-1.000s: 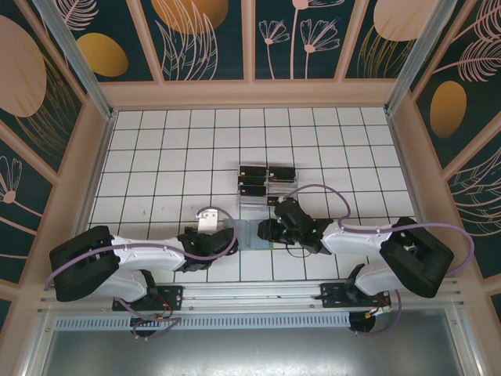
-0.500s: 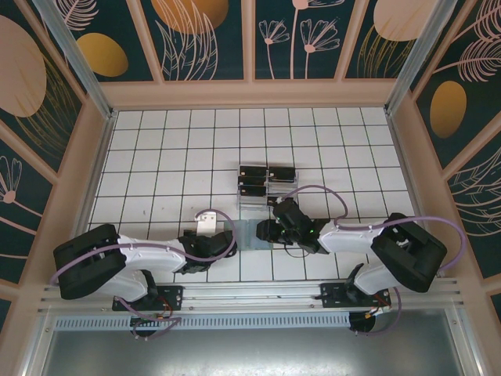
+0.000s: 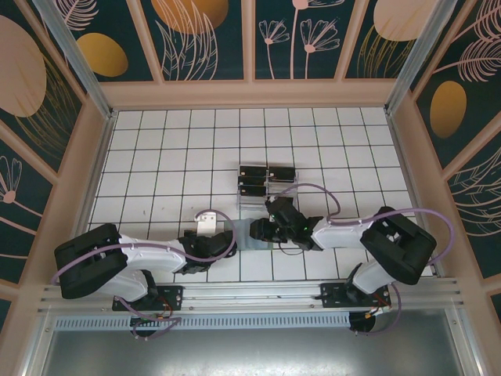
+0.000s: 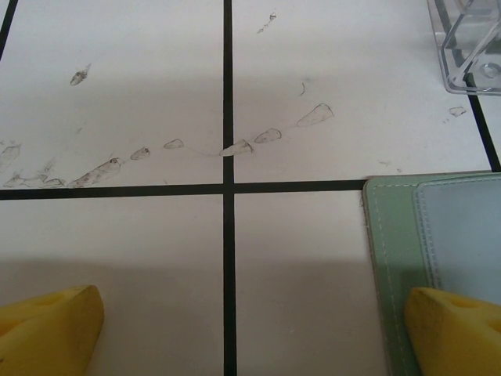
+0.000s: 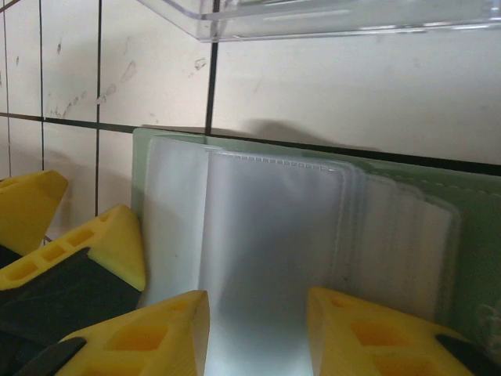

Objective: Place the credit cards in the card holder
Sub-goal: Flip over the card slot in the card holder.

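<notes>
The card holder [image 3: 249,234] is a pale green wallet lying open on the tiles, its clear sleeves [image 5: 274,235] facing up. Black credit cards [image 3: 252,173] stand in a clear rack [image 3: 266,192] just behind it. My right gripper [image 5: 258,329] hangs low over the sleeves, its fingers partly apart, with one sleeve running under the gap. Nothing black shows between them. My left gripper [image 4: 250,313] stands wide open at the holder's left edge [image 4: 391,258], one yellow fingertip [image 4: 458,329] over that edge, the other over bare tile.
The clear rack's corner [image 4: 470,47] is close ahead of the left gripper and its base [image 5: 329,19] just beyond the right one. The left gripper's yellow fingers [image 5: 109,243] lie beside the holder. Wooden walls [image 3: 86,180] ring the tiled floor.
My right gripper has slid a little left, further over the card holder, and its arm has swung in. The left gripper has come down a little.
</notes>
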Controlling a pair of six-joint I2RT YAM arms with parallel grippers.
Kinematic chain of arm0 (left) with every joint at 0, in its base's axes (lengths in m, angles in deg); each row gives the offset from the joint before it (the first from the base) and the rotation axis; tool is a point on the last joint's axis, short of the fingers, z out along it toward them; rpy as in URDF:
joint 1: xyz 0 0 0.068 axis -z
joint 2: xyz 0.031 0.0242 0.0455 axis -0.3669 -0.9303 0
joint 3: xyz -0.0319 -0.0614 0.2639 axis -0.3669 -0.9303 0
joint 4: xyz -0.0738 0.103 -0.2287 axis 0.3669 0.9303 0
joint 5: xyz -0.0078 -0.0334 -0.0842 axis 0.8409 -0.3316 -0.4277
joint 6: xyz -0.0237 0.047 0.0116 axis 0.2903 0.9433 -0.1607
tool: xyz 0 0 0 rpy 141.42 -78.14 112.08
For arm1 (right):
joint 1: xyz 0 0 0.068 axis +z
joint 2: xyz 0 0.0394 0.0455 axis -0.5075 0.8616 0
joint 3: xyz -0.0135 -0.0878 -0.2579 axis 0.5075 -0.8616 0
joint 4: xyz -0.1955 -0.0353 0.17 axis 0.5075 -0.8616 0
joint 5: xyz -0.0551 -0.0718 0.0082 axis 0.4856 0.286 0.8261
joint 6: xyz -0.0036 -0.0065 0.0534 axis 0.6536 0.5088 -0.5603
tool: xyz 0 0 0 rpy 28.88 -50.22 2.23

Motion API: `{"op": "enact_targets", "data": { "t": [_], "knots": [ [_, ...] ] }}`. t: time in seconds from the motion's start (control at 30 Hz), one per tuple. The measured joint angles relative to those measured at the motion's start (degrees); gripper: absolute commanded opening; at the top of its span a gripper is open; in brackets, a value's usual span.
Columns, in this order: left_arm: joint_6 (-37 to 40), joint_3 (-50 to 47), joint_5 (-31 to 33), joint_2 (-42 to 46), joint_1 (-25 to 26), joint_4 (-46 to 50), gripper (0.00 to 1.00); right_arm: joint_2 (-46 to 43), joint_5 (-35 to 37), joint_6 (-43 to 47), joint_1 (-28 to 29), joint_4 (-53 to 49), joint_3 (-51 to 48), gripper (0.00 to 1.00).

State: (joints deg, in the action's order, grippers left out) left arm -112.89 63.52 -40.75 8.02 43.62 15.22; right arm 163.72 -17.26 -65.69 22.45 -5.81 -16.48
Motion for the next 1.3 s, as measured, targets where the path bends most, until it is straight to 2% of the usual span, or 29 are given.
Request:
{"op": "enact_targets", "data": {
  "t": [0.4, 0.83, 1.3],
  "knots": [
    [-0.48, -0.68, -0.02, 1.22, 0.00, -0.28, 0.98, 1.31, -1.40, -0.17, 1.92, 0.98, 4.07, 0.37],
    [-3.63, -1.84, 3.43, 14.23, 0.00, 4.63, 0.98, 6.56, -2.27, -0.22, 3.28, 1.44, 7.54, 0.37],
    [-4.70, -3.67, 4.20, 17.90, 0.00, 6.36, 0.98, 10.88, -2.69, -0.26, 5.05, 1.84, 11.96, 0.36]
  ]
}}
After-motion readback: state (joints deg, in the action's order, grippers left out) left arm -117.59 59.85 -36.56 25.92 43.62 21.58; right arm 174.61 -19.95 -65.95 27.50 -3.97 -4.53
